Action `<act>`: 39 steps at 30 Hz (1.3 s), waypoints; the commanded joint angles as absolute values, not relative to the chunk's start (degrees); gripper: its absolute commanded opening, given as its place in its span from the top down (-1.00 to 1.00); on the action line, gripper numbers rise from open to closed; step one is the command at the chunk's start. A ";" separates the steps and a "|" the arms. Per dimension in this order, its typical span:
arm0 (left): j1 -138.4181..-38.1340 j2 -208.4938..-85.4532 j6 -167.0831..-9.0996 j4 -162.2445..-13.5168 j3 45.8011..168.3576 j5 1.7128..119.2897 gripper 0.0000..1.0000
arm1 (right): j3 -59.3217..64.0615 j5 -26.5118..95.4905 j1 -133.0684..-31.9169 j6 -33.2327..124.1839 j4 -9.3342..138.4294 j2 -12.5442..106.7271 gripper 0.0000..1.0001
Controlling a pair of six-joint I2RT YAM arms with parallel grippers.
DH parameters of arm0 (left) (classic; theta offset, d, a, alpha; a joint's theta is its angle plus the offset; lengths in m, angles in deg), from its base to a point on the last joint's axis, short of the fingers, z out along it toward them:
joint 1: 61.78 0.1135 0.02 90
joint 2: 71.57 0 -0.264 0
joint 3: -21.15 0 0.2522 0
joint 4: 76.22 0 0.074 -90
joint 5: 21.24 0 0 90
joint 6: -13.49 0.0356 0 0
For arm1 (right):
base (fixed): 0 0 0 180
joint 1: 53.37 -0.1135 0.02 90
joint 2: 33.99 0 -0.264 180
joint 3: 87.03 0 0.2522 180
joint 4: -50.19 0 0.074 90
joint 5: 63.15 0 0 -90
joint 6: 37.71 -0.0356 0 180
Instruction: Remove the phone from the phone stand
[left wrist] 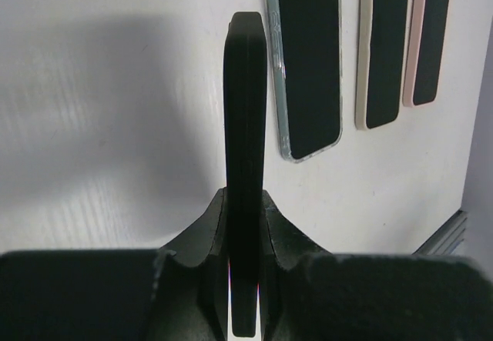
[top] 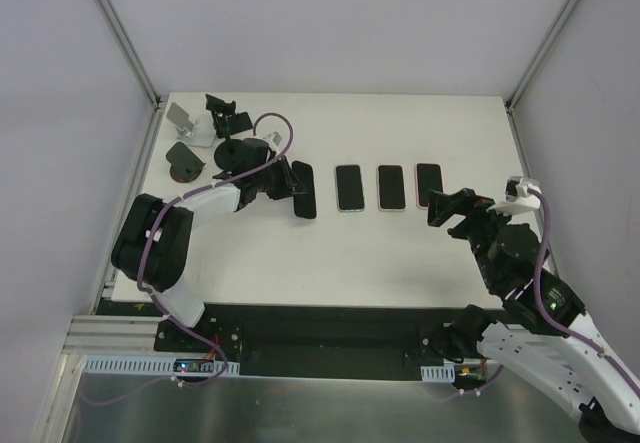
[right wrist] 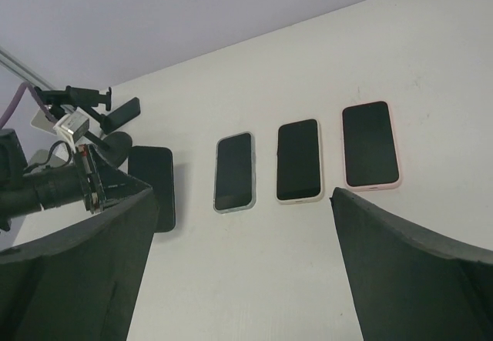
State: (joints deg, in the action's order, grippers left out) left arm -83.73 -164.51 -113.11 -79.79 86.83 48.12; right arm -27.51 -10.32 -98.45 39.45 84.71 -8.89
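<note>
- Already clear of any stand: slim black slab-shaped phone (left wrist: pixel 245 110), pinched across its two flat faces by the left gripper (left wrist: pixel 245 225), jaws clamped tight near the middle of one long side.
- Held just left of the clear-cased phone with the dark screen (top: pixel 348 187) and roughly parallel to it. Seen edge-on from the left wrist, so impossible to say whether resting on the white table (top: pixel 400 253) or hanging just above it.
- Right of the clear-cased phone, in the same row: cream-cased phone (top: pixel 390 187), then pink-cased phone (top: pixel 428 185), both lying face up.
- Well left of the clear-cased phone and farther back, near the table's far corner: black clamp-arm stand (top: pixel 225 113), small silver folding stand (top: pixel 185 121) and black round-based stand (top: pixel 185 160). No phone to be made out on any of them.
- Well right of the clear-cased phone, toward the near edge: right gripper (top: pixel 455 211), spread wide, grasping nothing.
- Judged rigid and fairly dense for its thickness. No flex to be expected, but smooth faces likely slick, and glass apt to crack if dropped or knocked on a corner.
- Best taken as gripped here, pads on the broad faces rather than the rounded rim. With the hold at one long side, long body likely to lever downward, so firm, steady pressure called for.
- Probably left to do: a gentle lowering flat beside the clear-cased phone, then letting go.
</note>
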 commanded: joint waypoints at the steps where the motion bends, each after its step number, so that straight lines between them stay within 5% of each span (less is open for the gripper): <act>1: -82.96 -168.59 -118.79 -74.43 94.83 41.26 1.00 | -24.31 -9.63 -98.28 42.36 86.62 -8.41 -0.95; 26: -82.34 -185.74 -118.61 -75.83 105.31 38.35 0.92 | -21.94 -9.36 -98.19 48.95 91.11 -5.51 -0.95; 39: -82.26 -186.88 -114.57 -81.80 107.60 41.60 0.10 | -21.76 -8.22 -98.19 48.69 91.55 -5.51 -0.95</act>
